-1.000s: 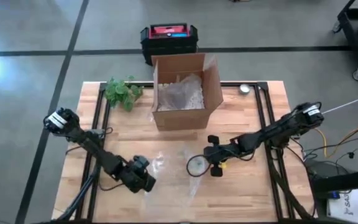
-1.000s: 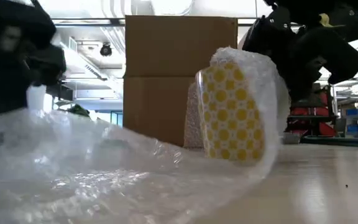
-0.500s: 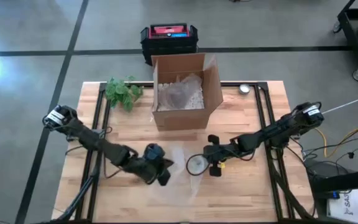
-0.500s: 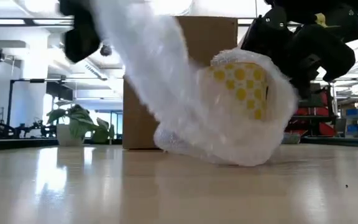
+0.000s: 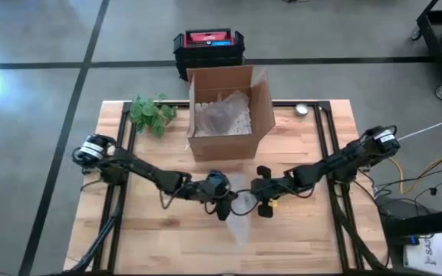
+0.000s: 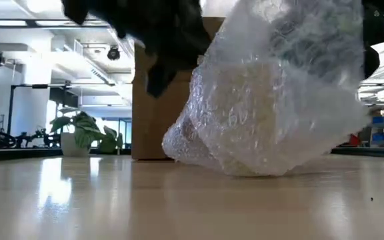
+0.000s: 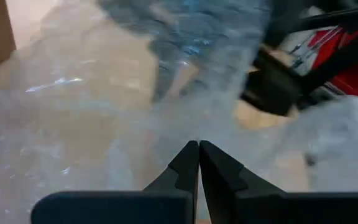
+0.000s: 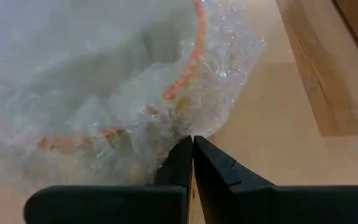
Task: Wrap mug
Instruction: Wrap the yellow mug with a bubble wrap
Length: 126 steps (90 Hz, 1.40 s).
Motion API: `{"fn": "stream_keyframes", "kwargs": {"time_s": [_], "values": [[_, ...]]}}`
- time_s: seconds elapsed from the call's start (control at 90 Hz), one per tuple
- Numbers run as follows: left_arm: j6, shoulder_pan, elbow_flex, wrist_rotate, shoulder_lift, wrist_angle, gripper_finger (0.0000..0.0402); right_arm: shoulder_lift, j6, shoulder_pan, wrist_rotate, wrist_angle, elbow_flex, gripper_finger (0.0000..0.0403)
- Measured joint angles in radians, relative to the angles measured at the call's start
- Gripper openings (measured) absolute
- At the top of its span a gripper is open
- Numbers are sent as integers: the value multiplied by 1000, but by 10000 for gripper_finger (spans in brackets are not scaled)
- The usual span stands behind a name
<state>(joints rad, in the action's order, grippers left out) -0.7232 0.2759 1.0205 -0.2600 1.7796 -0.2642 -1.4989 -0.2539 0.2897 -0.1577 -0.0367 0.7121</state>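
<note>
An open cardboard box [image 5: 225, 113] sits at twelve o'clock on the wooden table [image 5: 313, 238], with pale filling inside (packing material, apparently). A leafy green plant [image 5: 150, 113] lies at ten o'clock, a small round metal object [image 5: 303, 110] at two. A red-topped black case [image 5: 208, 46] stands on the floor beyond.

Left gripper [image 7: 198, 163], dark fingertips pressed together, pinches clear bubble wrap sheet [image 7: 92, 112] draped over the pale wooden tabletop [image 7: 36, 15].

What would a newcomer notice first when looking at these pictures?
The eye goes first to the bubble wrap, bunched over the mug at the table's middle and filling the low view. Next, the left end effector and the right end effector, both shut on the wrap, meet there from either side. Behind them stands an open cardboard box, with a plant at the far left corner.
</note>
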Motion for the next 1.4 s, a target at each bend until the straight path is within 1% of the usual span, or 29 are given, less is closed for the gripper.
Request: {"fn": "stream_keyframes", "kwargs": {"time_s": [0.122, 0.189, 0.267, 0.378, 0.467, 0.544, 0.667, 0.8, 0.933, 1.056, 1.144, 1.189, 1.256, 1.311, 1.4], "values": [[-3, -12, 3, 29, 20, -22, 0, 75, 11, 0, -1, -198, 81, 0], [10, -12, 3, 37, 20, -22, 0, 113, 24, 3, -1, -278, 124, 0], [27, -12, 3, 41, 20, -25, 0, 149, 41, 15, -2, -274, 165, 0], [42, -12, 2, 41, 19, -31, 0, 162, 92, 46, 8, -183, 203, 0], [45, -12, 2, 41, 19, -31, 0, 133, 124, 67, 49, -106, 211, 0], [50, -12, 1, 39, 19, -34, 0, 82, 134, 75, 73, -80, 216, 0], [53, -12, 0, 37, 19, -46, 0, -17, 134, 56, 53, -84, 217, 0], [60, -11, -1, 37, 7, -38, 0, -106, 118, 17, 56, -76, 220, 0], [62, 1, -3, 36, -57, -8, 0, -158, 100, 5, 76, -70, 230, 0], [79, 22, -2, 35, -138, 73, 0, -177, 111, 5, 80, -84, 259, 0], [74, 45, -2, 33, -181, 182, 0, -178, 126, 5, 86, -95, 281, 0], [47, 59, -1, 20, -196, 253, 0, -179, 137, 5, 87, -100, 290, 0], [-15, 81, -3, 12, -198, 372, 0, -179, 146, 5, 87, -105, 299, 0], [-63, 98, -20, 11, -179, 430, 0, -179, 151, 5, 87, -107, 303, 0], [-101, 117, -45, 11, -129, 404, 0, -179, 158, 5, 86, -106, 307, 0]]}}
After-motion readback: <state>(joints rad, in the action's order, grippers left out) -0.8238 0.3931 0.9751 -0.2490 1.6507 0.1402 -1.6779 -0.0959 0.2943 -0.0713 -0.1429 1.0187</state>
